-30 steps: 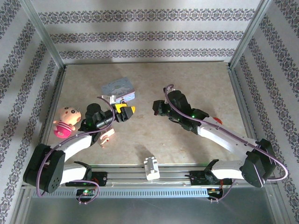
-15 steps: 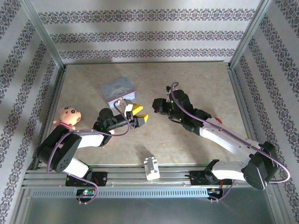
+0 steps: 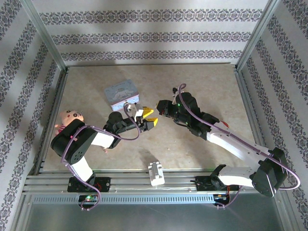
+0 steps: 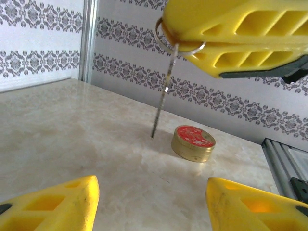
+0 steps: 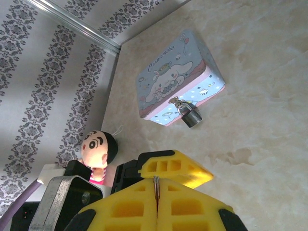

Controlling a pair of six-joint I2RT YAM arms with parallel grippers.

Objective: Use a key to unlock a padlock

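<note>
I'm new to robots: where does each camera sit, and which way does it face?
Top external: above and behind the arms, looking down on the table; both arms show, left pincer near right pincer.
Left wrist: on the left arm, facing across the table at the key hanging from the right pincer; own open fingers below.
Right wrist: on the right arm, facing the padlock on the lilac tin; own fingers shut on the key.
Shared: top and right wrist both show the lilac tin.
</note>
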